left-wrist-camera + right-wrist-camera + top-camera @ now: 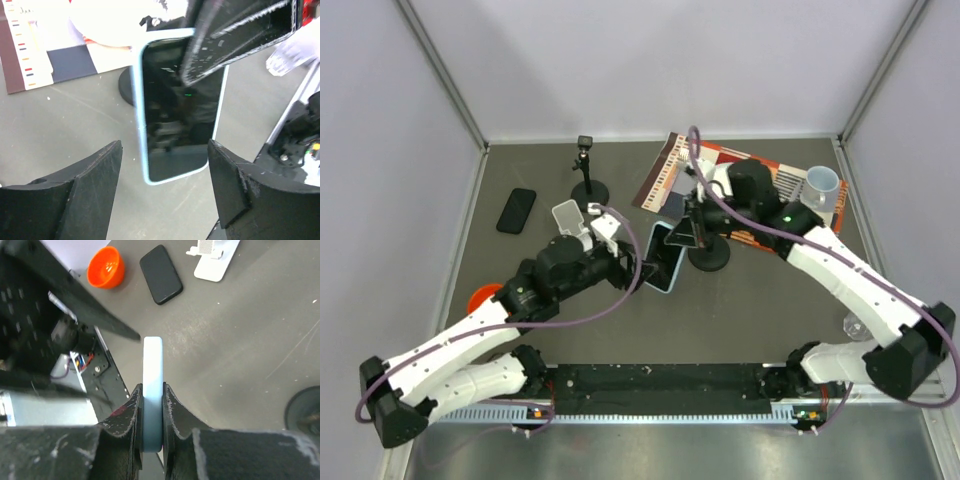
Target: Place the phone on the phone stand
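A phone in a light-blue case (663,262) is held up off the table near the middle. My right gripper (685,232) is shut on its far end; in the right wrist view the fingers (134,405) press both faces of the phone's edge (152,360). My left gripper (638,270) is open, and its fingers (102,165) stand either side of the phone's near end (175,115) without touching it. The white phone stand (570,218) stands just left of the left wrist, and it also shows in the right wrist view (215,260).
A black phone (516,210) lies at the left. An orange bowl (483,297) sits near the left edge. A black pole with a round base (588,175) stands at the back. Another round base (708,255) is under the right gripper. Placemat (720,175), cup (822,187) and clear glass (855,325) are at the right.
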